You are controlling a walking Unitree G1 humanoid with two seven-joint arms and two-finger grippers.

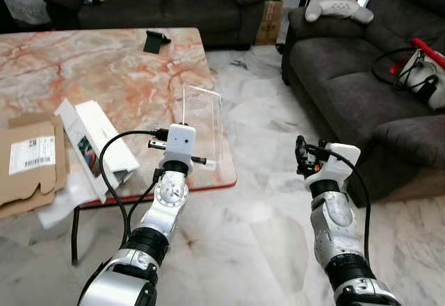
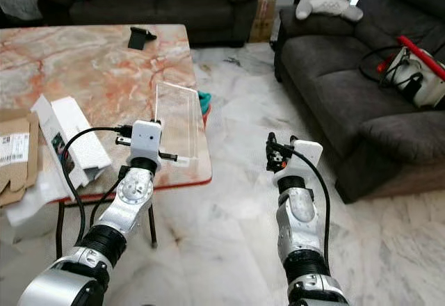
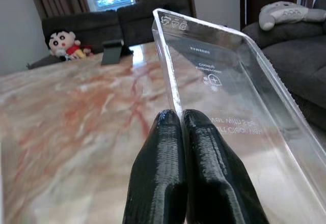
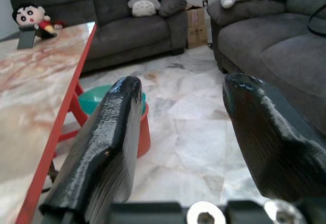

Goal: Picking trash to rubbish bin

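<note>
Clear tray (image 1: 202,124) held up in the air above the near right corner of the marble table (image 1: 104,76), centre of the left eye frame. Transparent plastic, long and shallow, with faint embossed lettering on its base, unreadable in the left wrist view. Left gripper (image 3: 179,124) was clenched on one thin wall of the tray, its fingers pressed together with the plastic between them.

Table top pink and orange veined, edge reddish. At lower left lay a white box (image 1: 97,139) beside flattened cardboard (image 1: 31,160) with a shipping label; the cardboard was cut off by the frame edge. A small black stand (image 1: 156,40) sat towards the far side of the table.

Right gripper (image 4: 178,132) hung over the pale marble floor (image 1: 257,215), right of the table, fingers spread apart and holding nothing. In the right wrist view a teal bowl on something red (image 4: 140,127) sat on the floor near the table leg, partly hidden by a finger.

Dark grey sofas (image 1: 348,62) ran along the top and right. Plush toys (image 1: 332,3) lay on them.
</note>
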